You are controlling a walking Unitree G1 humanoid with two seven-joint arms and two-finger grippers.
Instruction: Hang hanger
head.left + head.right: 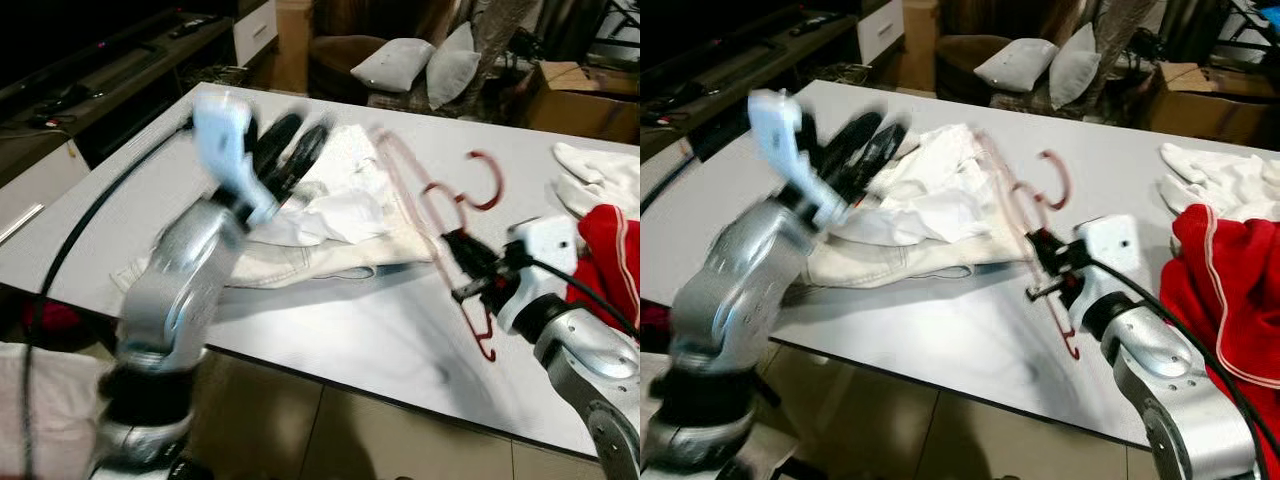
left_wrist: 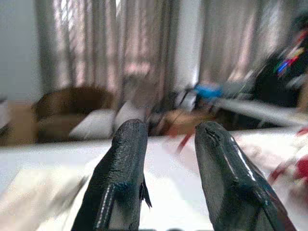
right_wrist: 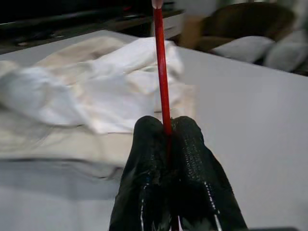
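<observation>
A red hanger (image 1: 447,215) is held blurred above the white table (image 1: 340,330), its hook (image 1: 487,180) toward the far side. My right gripper (image 1: 470,270) is shut on one of its thin red bars (image 3: 161,77), close to the table's front right. A pile of white clothes (image 1: 320,225) lies mid-table under the hanger's far arm. My left gripper (image 1: 285,150) is raised above the clothes pile, blurred, its two black fingers (image 2: 122,173) apart with nothing between them.
A red garment (image 1: 1225,290) and more white cloth (image 1: 600,175) lie at the table's right edge. Beyond the table stand a brown armchair with grey pillows (image 1: 415,60) and cardboard boxes (image 1: 575,95). A dark TV cabinet (image 1: 90,80) runs along the left.
</observation>
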